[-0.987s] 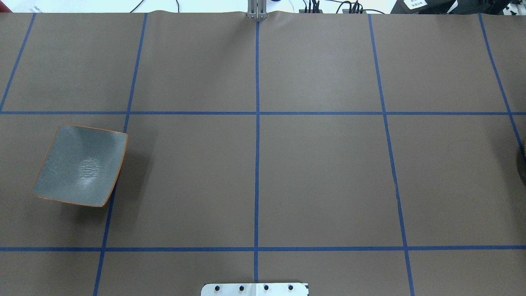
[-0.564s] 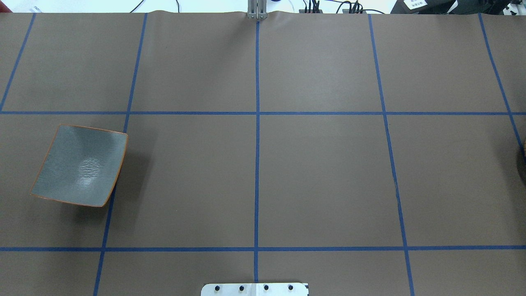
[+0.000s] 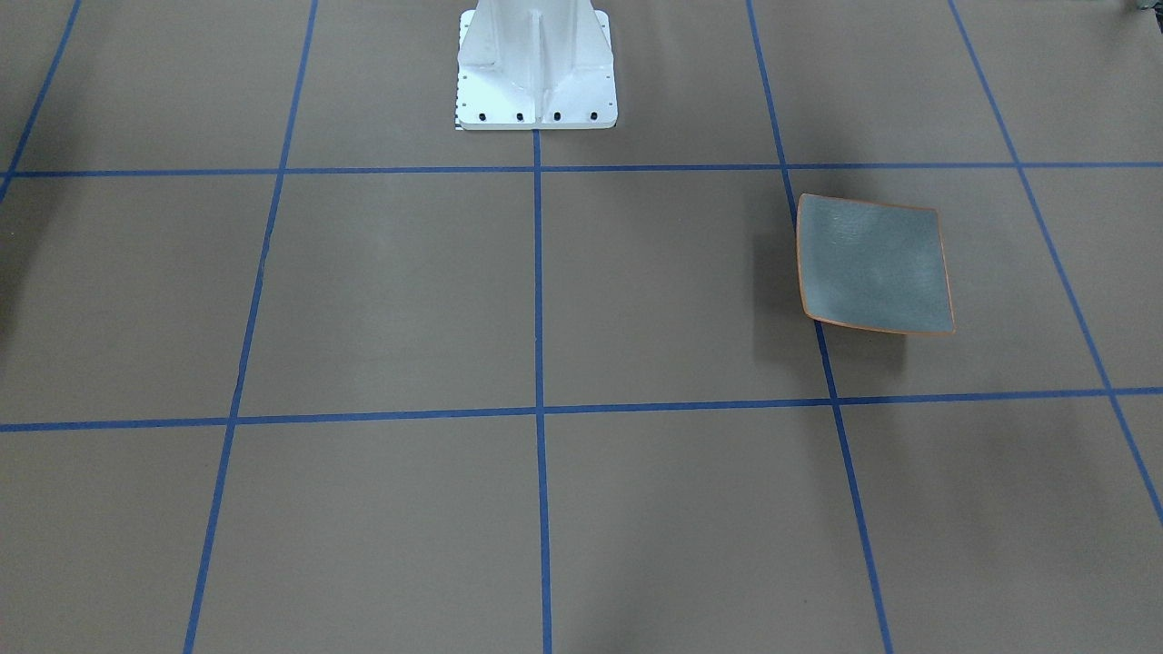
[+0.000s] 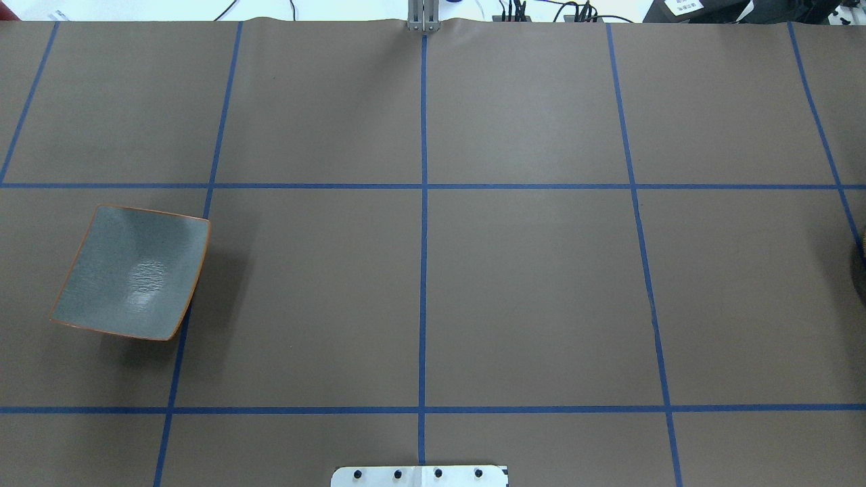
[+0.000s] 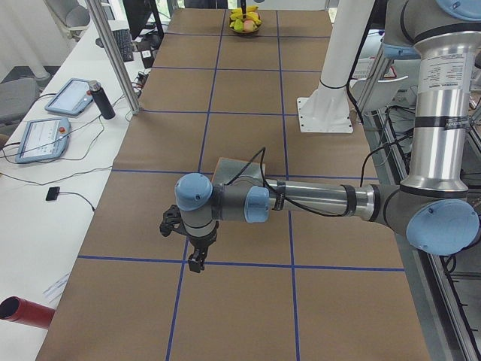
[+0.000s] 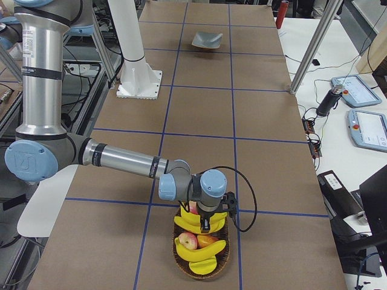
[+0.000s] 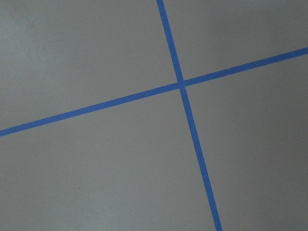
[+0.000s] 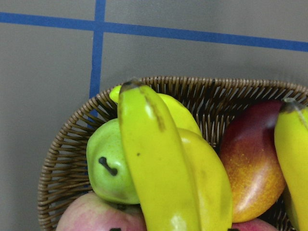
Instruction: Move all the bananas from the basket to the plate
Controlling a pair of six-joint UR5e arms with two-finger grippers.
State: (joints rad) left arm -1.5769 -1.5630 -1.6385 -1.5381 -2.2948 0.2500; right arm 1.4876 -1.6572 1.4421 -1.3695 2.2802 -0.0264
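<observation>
The grey-blue plate [image 4: 132, 270] with an orange rim lies bare on the table's left side, also seen as plate [image 3: 872, 268] and far off as plate [image 6: 207, 40]. Yellow bananas [image 6: 199, 250] lie in a wicker basket [image 6: 181, 261] at the table's right end. Bananas and other fruit fill the right wrist view, inside the basket rim [image 8: 62, 159]. My right gripper [image 6: 206, 227] hangs just over the fruit; it is open. My left gripper [image 5: 197, 263] hovers over bare table near the plate [image 5: 229, 167]; its state is unclear.
A green pear [image 8: 108, 168], a red mango [image 8: 252, 163] and apples share the basket. The white robot pedestal [image 3: 536, 64] stands mid-table at the robot's edge. Aluminium posts [image 6: 314, 48], tablets [image 5: 45, 135] and a red cylinder [image 5: 22, 312] stand along the operators' side.
</observation>
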